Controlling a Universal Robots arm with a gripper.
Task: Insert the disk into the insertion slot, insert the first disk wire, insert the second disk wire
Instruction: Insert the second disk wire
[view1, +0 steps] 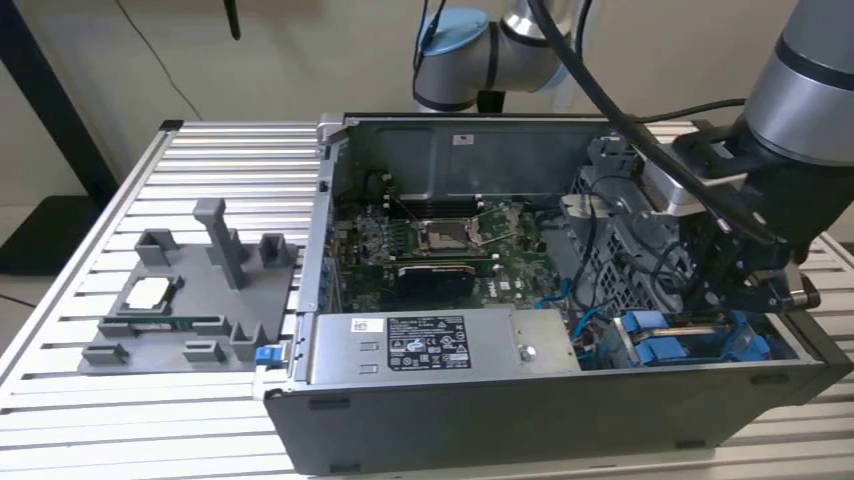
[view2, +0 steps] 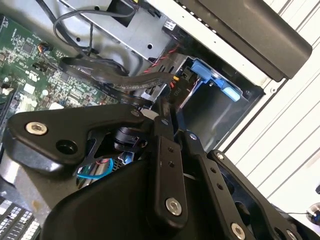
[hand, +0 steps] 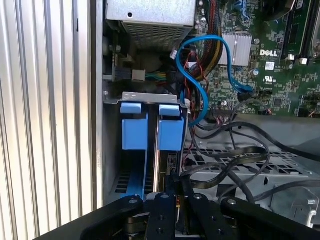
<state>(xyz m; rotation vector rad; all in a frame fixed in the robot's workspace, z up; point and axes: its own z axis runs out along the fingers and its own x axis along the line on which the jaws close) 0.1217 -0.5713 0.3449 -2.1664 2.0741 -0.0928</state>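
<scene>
The open computer case lies on the slatted table. At the exterior view's right end of it, the disk's blue carrier bracket sits down in the grey metal insertion slot. My gripper hangs right over the slot's open end, its fingers drawn together. A flat black disk wire runs up to the fingertips and seems pinched there, though its plug is hidden. A blue wire loops from the motherboard to the slot's edge.
A silver power-supply box fills the case's front. The motherboard lies behind it. Loose black cables cross the perforated cage beside the slot. A grey fixture tray with upright posts stands at the exterior view's left.
</scene>
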